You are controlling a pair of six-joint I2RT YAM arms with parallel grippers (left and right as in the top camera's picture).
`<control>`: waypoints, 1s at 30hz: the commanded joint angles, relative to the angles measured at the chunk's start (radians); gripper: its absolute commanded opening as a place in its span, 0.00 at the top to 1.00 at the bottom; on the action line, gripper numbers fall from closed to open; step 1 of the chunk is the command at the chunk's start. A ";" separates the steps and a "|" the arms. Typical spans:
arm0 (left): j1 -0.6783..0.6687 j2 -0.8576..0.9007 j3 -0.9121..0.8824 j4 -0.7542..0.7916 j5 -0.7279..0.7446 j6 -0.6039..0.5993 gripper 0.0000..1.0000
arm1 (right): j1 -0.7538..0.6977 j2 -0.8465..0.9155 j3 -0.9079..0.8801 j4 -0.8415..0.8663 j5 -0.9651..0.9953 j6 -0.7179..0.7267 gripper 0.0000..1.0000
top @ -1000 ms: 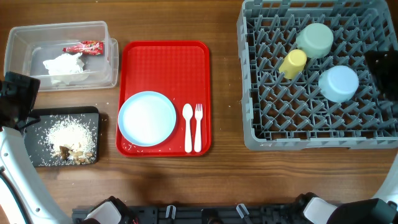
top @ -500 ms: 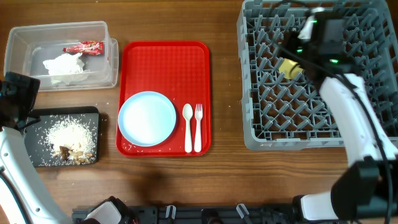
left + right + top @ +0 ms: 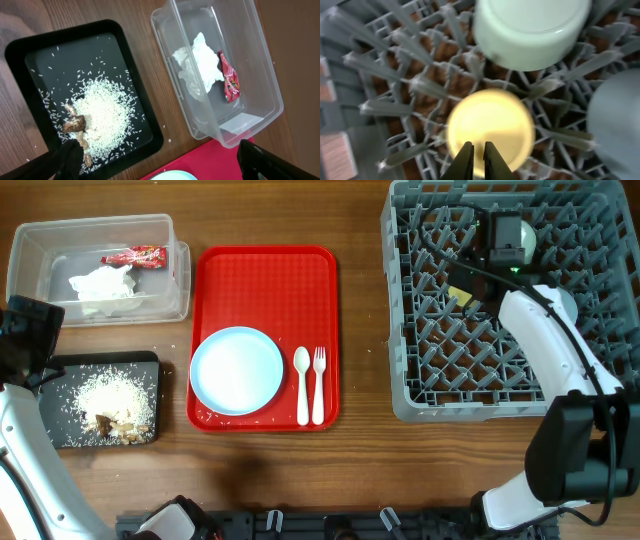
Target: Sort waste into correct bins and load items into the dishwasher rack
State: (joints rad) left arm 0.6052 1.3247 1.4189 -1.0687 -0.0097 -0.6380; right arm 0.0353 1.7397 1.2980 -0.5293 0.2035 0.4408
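My right gripper (image 3: 478, 159) is coming down shut, with nothing between its fingers, just above the upturned base of the yellow cup (image 3: 490, 130) in the grey dishwasher rack (image 3: 440, 395). The mint-green bowl (image 3: 532, 25) and the pale-blue bowl (image 3: 615, 125) stand upside down beside the cup. My left gripper (image 3: 166, 162) is open over the table between the black tray (image 3: 142, 95) and the clear tub (image 3: 265, 80). Rice and brown scraps (image 3: 97, 112) lie in the black tray. The napkin (image 3: 197, 65) and red wrapper (image 3: 229, 79) lie in the tub. The plate (image 3: 237, 370), spoon (image 3: 302, 385) and fork (image 3: 319, 385) rest on the red tray (image 3: 265, 280).
The right arm (image 3: 545, 340) stretches across the rack's right half and covers part of the pale-blue bowl in the overhead view. The rack's upright pegs surround the cup closely. A few rice grains are scattered on the red tray's front edge.
The right arm swung in from the right edge over the rack and is still lowering over the yellow cup, its jaws narrowing to shut. The left arm has not moved.
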 commanded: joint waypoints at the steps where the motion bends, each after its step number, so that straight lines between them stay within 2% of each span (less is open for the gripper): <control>1: 0.006 -0.003 0.012 0.003 0.001 0.001 0.00 | -0.033 0.003 0.005 0.000 0.010 0.008 0.91; 3: 0.006 -0.003 0.012 0.003 0.001 0.001 0.00 | -0.036 0.032 0.005 0.009 0.006 0.007 0.95; 10: 0.006 -0.003 0.012 0.003 0.001 0.001 0.00 | -0.047 0.040 0.011 -0.014 0.092 0.012 0.96; 13: 0.006 -0.003 0.012 0.003 0.001 0.001 0.00 | -0.047 0.011 0.024 -0.065 0.176 0.057 0.96; 17: 0.006 -0.003 0.012 0.003 0.001 0.001 0.00 | -0.046 -0.086 0.041 -0.081 0.132 0.056 0.95; 20: 0.006 -0.003 0.012 0.003 0.001 0.001 0.00 | -0.046 -0.194 0.041 -0.053 0.013 0.021 0.88; 22: 0.006 -0.003 0.012 0.003 0.001 0.001 0.00 | -0.046 -0.248 0.041 -0.027 -0.084 -0.023 0.77; 25: 0.006 -0.003 0.012 0.003 0.001 0.001 0.00 | -0.042 -0.304 0.041 -0.009 -0.264 -0.054 0.75; 26: 0.006 -0.003 0.012 0.003 0.001 0.001 0.00 | -0.032 -0.311 0.041 0.002 -0.360 -0.108 0.70; 27: 0.006 -0.003 0.012 0.003 0.001 0.001 0.00 | -0.015 -0.311 0.041 0.009 -0.447 -0.160 0.60; 29: 0.006 -0.003 0.012 0.003 0.001 0.001 0.00 | 0.040 -0.303 0.041 -0.008 -0.511 -0.206 0.46; 30: 0.006 -0.003 0.012 0.003 0.001 0.001 0.00 | 0.101 -0.293 0.038 -0.044 -0.509 -0.204 0.46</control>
State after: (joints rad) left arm 0.6052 1.3247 1.4189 -1.0683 -0.0097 -0.6380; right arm 0.0410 1.4319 1.3239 -0.5346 -0.1543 0.3122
